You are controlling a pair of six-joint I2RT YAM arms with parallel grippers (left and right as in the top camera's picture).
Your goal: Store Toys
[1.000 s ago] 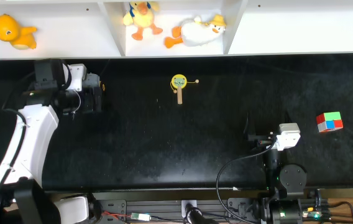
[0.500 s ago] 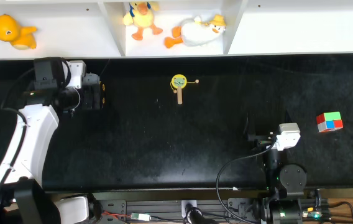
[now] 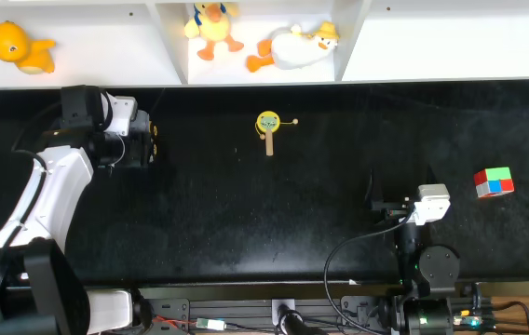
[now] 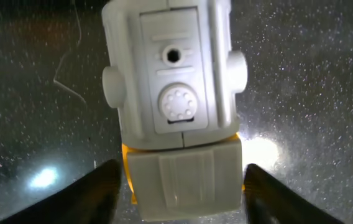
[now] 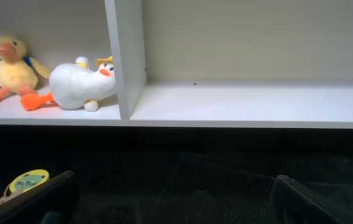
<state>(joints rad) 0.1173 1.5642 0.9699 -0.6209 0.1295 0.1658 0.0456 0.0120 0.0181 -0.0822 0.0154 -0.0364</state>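
Our left gripper point(image 4: 181, 175) was clenched on a white toy robot point(image 4: 173, 81). Its fingers point(image 4: 105, 193) pressed against either side of the toy's lower block, where a strip of yellow showed. The robot's body stuck out past the fingertips, above the black table point(image 3: 246, 214).

From above, a yellow rattle point(image 3: 268, 126) lay on the table well off beyond that gripper's tips. The white shelf point(image 3: 171, 56) ran along just beside the gripper. A yellow duck point(image 3: 18, 46) sat in the shelf compartment nearest the gripper's wrist.

Our right gripper point(image 5: 176, 211) was released, its two fingers spread wide with nothing between them. It faced the shelf across a stretch of table. Ahead of it and off to its left, a yellow plush duck point(image 5: 5, 65) and a white plush goose point(image 5: 80, 87) lay side by side in one compartment. The rattle lay on the table just past its left finger. A coloured cube point(image 3: 494, 181) rested on the table off to this gripper's right, apart from it.
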